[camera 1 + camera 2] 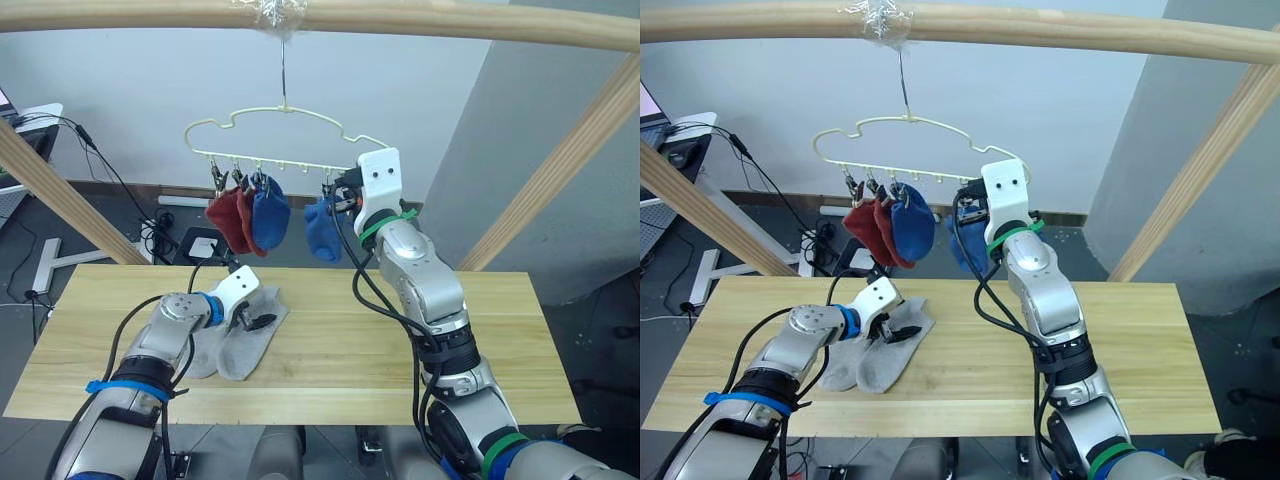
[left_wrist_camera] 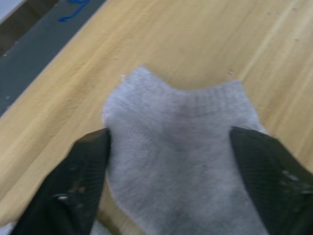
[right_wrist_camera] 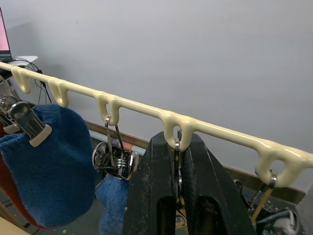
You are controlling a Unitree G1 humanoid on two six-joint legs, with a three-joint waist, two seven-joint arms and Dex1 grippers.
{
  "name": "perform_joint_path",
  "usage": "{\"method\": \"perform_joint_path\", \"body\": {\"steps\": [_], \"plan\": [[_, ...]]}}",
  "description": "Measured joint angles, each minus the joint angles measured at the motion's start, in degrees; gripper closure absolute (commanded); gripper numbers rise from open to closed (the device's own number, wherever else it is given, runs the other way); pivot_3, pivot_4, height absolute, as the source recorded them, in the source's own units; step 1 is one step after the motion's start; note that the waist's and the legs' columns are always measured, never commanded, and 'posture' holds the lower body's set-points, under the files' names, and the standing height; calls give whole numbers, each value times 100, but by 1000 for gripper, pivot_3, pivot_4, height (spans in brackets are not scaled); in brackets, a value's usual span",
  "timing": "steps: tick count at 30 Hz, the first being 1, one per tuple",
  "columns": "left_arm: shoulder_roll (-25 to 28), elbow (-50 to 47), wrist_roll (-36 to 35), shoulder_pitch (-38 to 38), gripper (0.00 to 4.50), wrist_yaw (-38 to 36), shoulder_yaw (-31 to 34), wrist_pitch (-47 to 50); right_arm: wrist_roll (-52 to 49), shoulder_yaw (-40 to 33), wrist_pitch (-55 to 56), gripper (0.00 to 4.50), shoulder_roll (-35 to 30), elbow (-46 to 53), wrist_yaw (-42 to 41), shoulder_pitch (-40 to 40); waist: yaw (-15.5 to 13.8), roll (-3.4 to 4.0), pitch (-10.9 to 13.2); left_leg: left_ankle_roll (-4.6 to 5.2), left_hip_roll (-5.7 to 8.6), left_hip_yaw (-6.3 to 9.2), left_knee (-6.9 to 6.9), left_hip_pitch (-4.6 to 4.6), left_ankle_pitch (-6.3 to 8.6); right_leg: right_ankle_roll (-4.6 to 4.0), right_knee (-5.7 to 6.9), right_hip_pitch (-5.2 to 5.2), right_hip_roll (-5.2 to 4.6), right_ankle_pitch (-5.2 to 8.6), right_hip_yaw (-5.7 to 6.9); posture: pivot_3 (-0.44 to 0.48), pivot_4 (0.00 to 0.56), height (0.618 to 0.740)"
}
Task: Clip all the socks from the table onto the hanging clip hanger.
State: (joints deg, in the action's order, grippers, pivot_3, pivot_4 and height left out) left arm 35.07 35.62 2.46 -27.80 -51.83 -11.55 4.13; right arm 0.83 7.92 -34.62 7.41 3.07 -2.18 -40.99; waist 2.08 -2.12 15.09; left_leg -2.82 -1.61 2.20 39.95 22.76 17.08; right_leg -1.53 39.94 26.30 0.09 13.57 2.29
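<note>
- Two grey socks (image 1: 238, 338) lie flat and overlapping on the worktop (image 1: 330, 385), near my left side; two rust red socks (image 1: 232, 220) and two blue socks (image 1: 271, 219) already hang from the hanger (image 1: 275, 140) under the wooden pole (image 1: 450, 22).
- I judge these socks light, soft and floppy: they will sag and fold once lifted, so I want the ribbed cuff edge, where the knit is thickest, not the middle of the foot.
- My left gripper (image 1: 250, 318) sits low over the upper grey sock, fingers (image 2: 83, 171) spread wide on either side of its cuff, with the cloth between them but not yet pinched.
- My right gripper (image 3: 177, 196) is up at the hanger bar, fingers pressed together on a dark metal clip (image 3: 177, 161) hanging from one of the loops, just beside the clip that holds the second blue sock (image 3: 113, 205).
- One more clip (image 3: 266, 188) hangs free farther along the bar, so there is room for both grey socks.
- The hanger is cream plastic on a single thin wire hook; I expect it to swing if I tug.
</note>
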Motion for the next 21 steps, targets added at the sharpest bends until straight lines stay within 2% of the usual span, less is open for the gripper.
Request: {"method": "perform_joint_path", "body": {"steps": [7,11,17,21], "plan": [[9,-10,-24,59,3542,-190,92,64,0,4,-67,4500,2,51,1,18,13,0,0,0,-1,0,1,-6,-1,19,3,-3,1,11,0,-55,256,692],[-91,-248,-240,204,4481,-368,240,326,0,0,-73,4500,3,59,4,20,15,0,0,0,0,0,1,-3,0,16,1,-3,0,10,-1,-55,256,692],[-822,-1482,-1165,299,4481,-883,307,1374,-9,-10,-95,4500,4,64,15,27,-9,-1,1,0,4,5,3,11,0,-1,-6,-1,-2,0,2,-57,259,692],[-1414,-1948,-1510,-264,4481,-547,428,1845,-21,-30,-99,4500,4,66,30,27,-12,-2,1,0,4,5,4,8,-1,14,-4,-4,-1,8,2,-57,259,692]]}}
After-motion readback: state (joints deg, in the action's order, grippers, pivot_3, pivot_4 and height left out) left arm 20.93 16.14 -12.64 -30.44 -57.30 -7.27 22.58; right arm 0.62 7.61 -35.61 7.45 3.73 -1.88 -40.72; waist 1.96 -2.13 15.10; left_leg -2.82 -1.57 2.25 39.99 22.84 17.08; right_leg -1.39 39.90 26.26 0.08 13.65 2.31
